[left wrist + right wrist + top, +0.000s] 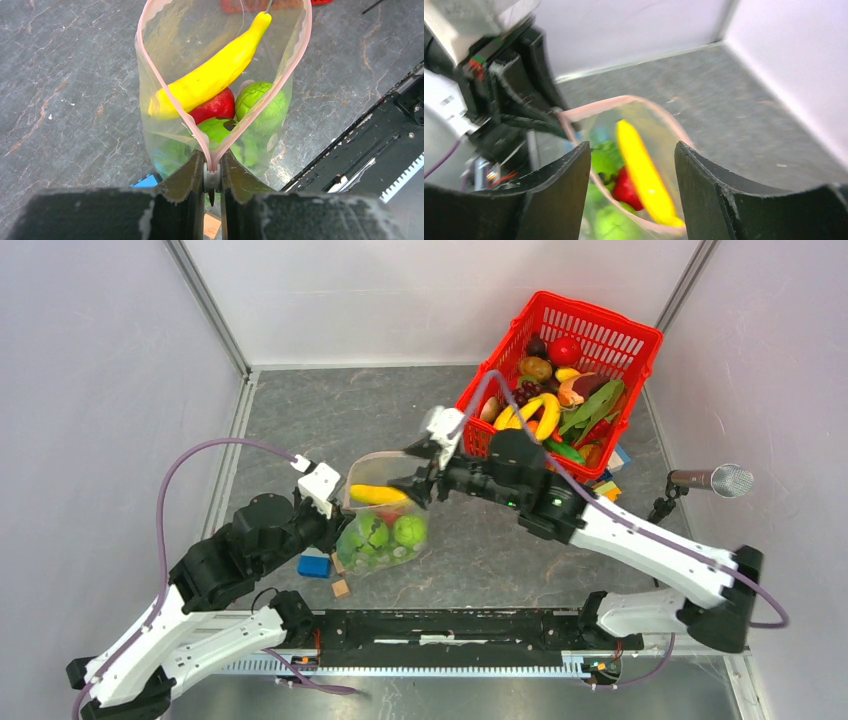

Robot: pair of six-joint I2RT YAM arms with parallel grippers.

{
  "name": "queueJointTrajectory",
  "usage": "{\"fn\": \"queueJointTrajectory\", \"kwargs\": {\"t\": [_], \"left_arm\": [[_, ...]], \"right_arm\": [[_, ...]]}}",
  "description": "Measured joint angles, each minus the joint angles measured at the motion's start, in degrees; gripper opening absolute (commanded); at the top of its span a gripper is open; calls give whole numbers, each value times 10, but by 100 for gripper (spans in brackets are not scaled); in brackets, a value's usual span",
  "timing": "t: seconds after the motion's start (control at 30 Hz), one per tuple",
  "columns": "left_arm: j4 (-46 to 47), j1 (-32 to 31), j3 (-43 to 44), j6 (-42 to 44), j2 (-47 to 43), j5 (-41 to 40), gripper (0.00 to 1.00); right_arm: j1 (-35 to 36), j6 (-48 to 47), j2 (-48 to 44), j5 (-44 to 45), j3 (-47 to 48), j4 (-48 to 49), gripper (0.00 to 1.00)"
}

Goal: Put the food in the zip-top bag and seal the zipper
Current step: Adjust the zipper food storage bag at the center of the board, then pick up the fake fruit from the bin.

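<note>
The clear zip-top bag (385, 515) stands upright with its mouth open, ringed by the pink zipper (165, 85). Inside lie a yellow banana (212, 72), a red apple (217, 106) and green round fruits (260, 102). My left gripper (212, 172) is shut on the near end of the zipper, at the white slider. My right gripper (631, 195) is open just above the far side of the bag's mouth, with the banana (644, 175) below and between its fingers. In the top view the left gripper (335, 520) and the right gripper (420, 480) flank the bag.
A red mesh basket (600, 335) full of more toy food stands at the back right. A blue block (313, 564) and a small wooden cube (341, 588) lie near the bag's base. A microphone (715, 480) stands at the right. A black rail (450, 625) runs along the near edge.
</note>
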Motion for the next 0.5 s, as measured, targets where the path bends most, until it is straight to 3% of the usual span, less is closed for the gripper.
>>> {"fn": "queueJointTrajectory", "kwargs": {"t": [0.17, 0.3, 0.4, 0.5], "left_arm": [[1, 0, -2, -19, -15, -2, 10], [1, 0, -2, -27, -19, 0, 11], [5, 0, -6, -28, -19, 2, 11], [9, 0, -7, -29, -19, 8, 11]], "right_arm": [[-7, -49, -84, 195, -1, 3, 76], [-64, -84, -70, 352, 32, -15, 80], [-152, -80, -31, 394, 55, -44, 83], [-257, -52, 13, 382, 62, -77, 87]]}}
